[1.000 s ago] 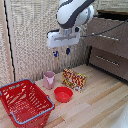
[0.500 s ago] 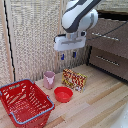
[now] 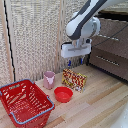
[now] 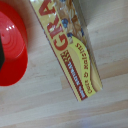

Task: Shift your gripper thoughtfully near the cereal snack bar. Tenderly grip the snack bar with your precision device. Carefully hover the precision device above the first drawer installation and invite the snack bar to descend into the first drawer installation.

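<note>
The cereal snack bar [image 3: 74, 80] is a flat box with yellow, red and white print, leaning on the wooden table between the pink cup and the drawer unit. In the wrist view the box [image 4: 72, 45] lies diagonally, with red letters along it. My gripper [image 3: 75, 62], the white blocky head with blue-tipped fingers, hangs above the box and clear of it. Its fingers stand apart and hold nothing. The fingers do not show clearly in the wrist view.
A plain red bowl [image 3: 63, 94] sits just in front of the box and also shows in the wrist view [image 4: 12, 50]. A pink cup [image 3: 49, 79] stands beside it. A red basket [image 3: 25, 102] is at the exterior view's left. The dark drawer unit [image 3: 111, 55] is at the right.
My gripper has moved toward the exterior view's right and down, and now stands above the snack bar box. The objects on the table have not moved.
</note>
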Controlling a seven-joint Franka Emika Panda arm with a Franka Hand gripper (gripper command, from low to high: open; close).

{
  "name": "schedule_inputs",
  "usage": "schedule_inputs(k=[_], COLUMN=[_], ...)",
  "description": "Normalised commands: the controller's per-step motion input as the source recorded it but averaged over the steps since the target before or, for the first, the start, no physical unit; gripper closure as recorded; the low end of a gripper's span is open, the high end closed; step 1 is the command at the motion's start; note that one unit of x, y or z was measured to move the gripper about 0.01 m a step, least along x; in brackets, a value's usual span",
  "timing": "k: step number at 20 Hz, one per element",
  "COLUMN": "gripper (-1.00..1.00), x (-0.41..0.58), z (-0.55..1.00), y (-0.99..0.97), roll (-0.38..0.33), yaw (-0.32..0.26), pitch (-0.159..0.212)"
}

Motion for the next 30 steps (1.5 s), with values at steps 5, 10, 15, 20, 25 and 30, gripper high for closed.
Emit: schedule_inputs(k=[5, 10, 15, 20, 25, 30], gripper=[-1.0, -1.0, 1.0, 1.0, 1.0, 1.0], x=[0.11, 0.004, 0.006, 0.0, 0.0, -0.022], z=[-0.38, -0.52, -0.35, -0.07, 0.01, 0.23], y=[-0.08, -0.14, -0.06, 0.01, 0.0, 0.0], roll=[-0.032, -0.091, -0.072, -0.005, 0.0, 0.0], yaw=[0.154, 0.126, 0.097, 0.001, -0.007, -0.072], pitch=[0.0, 0.0, 0.0, 0.01, -0.002, -0.001])
